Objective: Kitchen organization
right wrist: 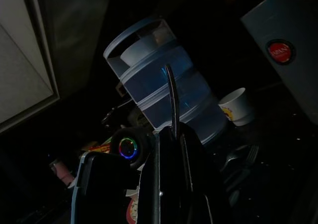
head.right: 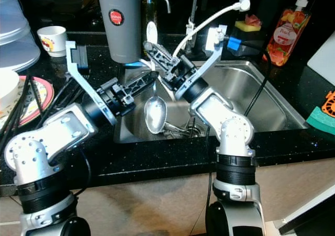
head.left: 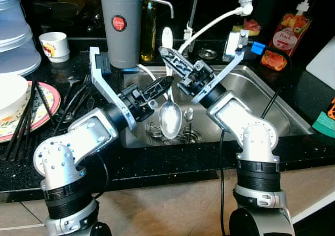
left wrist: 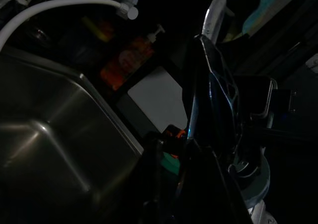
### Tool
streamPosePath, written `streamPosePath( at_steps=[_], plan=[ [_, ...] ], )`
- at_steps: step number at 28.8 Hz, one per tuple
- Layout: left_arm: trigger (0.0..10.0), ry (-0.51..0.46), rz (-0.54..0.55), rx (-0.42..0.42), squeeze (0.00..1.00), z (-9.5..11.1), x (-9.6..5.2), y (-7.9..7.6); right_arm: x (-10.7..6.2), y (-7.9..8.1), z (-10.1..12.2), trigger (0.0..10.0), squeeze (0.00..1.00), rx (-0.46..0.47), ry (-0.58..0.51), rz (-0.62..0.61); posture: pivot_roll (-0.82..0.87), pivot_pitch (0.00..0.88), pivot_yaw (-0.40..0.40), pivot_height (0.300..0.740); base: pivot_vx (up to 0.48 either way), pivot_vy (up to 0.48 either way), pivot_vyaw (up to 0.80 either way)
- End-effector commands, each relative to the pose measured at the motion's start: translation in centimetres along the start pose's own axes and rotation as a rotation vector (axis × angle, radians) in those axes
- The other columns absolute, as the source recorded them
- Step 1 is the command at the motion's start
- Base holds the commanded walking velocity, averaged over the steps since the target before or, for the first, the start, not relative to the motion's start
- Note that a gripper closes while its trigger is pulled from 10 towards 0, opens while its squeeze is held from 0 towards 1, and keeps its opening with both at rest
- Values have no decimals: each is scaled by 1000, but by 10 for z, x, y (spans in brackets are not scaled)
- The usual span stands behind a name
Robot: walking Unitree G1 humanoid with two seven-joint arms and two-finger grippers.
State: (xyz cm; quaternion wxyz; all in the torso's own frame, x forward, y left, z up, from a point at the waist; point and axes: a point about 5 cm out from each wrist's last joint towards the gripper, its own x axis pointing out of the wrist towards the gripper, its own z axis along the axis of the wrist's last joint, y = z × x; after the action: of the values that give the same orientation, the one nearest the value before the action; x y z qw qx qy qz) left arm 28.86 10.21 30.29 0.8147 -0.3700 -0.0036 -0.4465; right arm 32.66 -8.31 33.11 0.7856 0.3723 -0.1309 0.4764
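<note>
Over the sink [head.left: 272, 97], we see the left gripper [head.left: 159, 85] pinching a spoon [head.left: 170, 118], bowl at 6 o'clock; the right gripper [head.left: 168, 54], at 12, pinches the same spoon [head.left: 167, 37].

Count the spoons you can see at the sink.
2: a large steel spoon hanging over the sink, a smaller spoon near the drain. More may be hidden.

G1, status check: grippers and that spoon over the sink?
Right gripper shut on spoon, bowl hanging over sink. Left gripper beside it, jaws unclear. Utensils at drain below.
</note>
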Motion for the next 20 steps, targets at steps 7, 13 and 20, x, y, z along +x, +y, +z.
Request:
streamPosePath(
  at_steps=[7,13,20],
  plan=[
    [10000,-53,153,10,1000,11,-4,17,0,0,10,0,0,-18,-26,9,-26,83,-32,740,0,0,0],
    [10000,-102,369,208,1000,25,-12,33,-3,-4,20,0,0,-124,0,-4,-27,76,-36,740,0,0,0],
    [10000,-44,512,563,0,33,-8,35,-5,-41,27,0,0,-580,54,-246,-30,71,-39,740,0,0,0]
  ],
)
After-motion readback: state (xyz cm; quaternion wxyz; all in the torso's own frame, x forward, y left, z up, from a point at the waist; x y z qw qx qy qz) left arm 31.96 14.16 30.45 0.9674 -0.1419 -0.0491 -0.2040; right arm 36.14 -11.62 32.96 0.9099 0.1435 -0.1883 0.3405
